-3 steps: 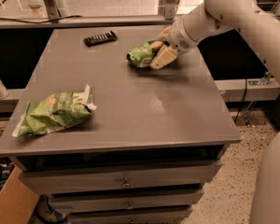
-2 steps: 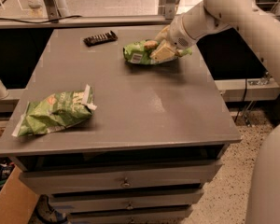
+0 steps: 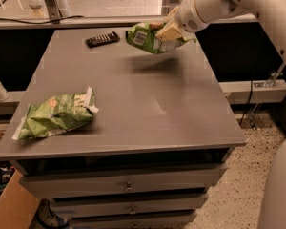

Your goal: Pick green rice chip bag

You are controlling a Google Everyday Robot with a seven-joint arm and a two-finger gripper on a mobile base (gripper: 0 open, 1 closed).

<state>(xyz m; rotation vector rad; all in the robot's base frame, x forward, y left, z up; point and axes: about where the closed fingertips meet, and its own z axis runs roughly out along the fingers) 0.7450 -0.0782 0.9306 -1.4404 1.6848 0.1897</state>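
Note:
The green rice chip bag [image 3: 150, 39] is bright green and glossy with a white barcode label. It hangs in the air above the far right part of the grey table [image 3: 133, 94], with its shadow on the tabletop beneath it. My gripper [image 3: 168, 31] is shut on the bag's right end, with its tan fingers [image 3: 169, 32] clamped across it. The white arm reaches in from the upper right.
A paler green bag [image 3: 57, 115] with a white end strip lies at the table's front left. A dark flat bar [image 3: 102, 39] lies at the far middle. Drawers sit below the tabletop. A cardboard box [image 3: 9, 209] stands on the floor at lower left.
My gripper has lifted the green rice chip bag off the tabletop. The bag now hangs above the table, turned so that its barcode label shows.

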